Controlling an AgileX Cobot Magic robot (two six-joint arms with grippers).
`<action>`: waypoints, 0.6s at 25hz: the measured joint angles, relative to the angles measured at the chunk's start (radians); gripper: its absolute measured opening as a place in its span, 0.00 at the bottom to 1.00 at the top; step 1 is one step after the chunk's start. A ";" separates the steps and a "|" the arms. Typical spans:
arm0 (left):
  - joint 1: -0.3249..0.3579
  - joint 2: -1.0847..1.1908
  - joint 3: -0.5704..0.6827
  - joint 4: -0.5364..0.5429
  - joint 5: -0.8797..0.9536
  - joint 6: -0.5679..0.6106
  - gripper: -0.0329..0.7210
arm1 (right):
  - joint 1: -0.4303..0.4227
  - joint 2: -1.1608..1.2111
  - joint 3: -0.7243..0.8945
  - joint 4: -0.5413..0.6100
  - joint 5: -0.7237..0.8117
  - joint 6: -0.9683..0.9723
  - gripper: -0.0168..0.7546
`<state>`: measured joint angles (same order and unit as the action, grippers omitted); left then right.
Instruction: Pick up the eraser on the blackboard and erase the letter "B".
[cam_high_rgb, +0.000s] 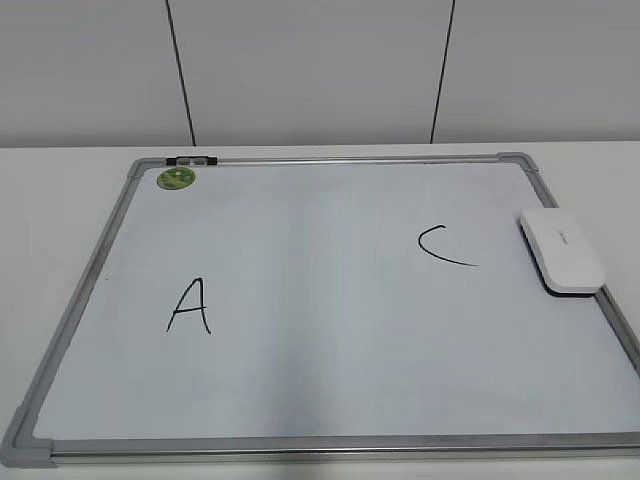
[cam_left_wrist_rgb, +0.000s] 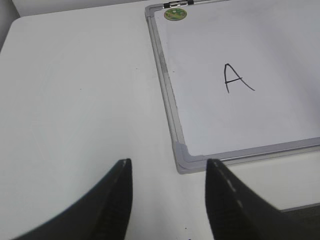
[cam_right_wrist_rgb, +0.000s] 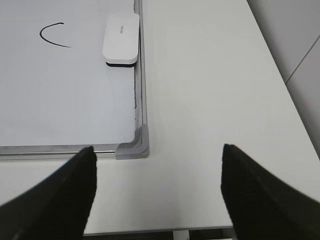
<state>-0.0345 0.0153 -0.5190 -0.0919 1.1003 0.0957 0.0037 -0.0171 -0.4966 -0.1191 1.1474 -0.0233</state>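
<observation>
Both open, empty grippers, left (cam_left_wrist_rgb: 167, 200) and right (cam_right_wrist_rgb: 157, 192), hang off the blackboard's (cam_high_rgb: 85, 290) near corners; the eraser (cam_high_rgb: 560, 250), probably light, stiff and slippery, suits a grip across its long sides.

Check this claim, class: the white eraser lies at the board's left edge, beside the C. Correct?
Not quite. The eraser lies at the right edge of the blackboard, beside the C, as the exterior view shows.

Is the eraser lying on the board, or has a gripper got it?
On the board. The eraser lies flat, felt side down, by the blackboard's right frame; both grippers, left and right, are open and empty.
</observation>
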 joint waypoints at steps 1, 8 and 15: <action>0.000 0.000 0.000 0.000 0.002 0.000 0.51 | -0.001 0.000 0.000 0.000 0.000 0.000 0.77; 0.002 0.000 0.000 0.000 0.002 0.000 0.49 | -0.001 0.000 0.000 -0.011 0.000 0.000 0.76; 0.002 0.000 0.000 0.000 0.002 0.000 0.47 | -0.001 0.000 0.000 -0.011 0.000 0.000 0.77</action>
<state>-0.0322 0.0153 -0.5190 -0.0919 1.1023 0.0957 0.0024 -0.0171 -0.4966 -0.1300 1.1474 -0.0233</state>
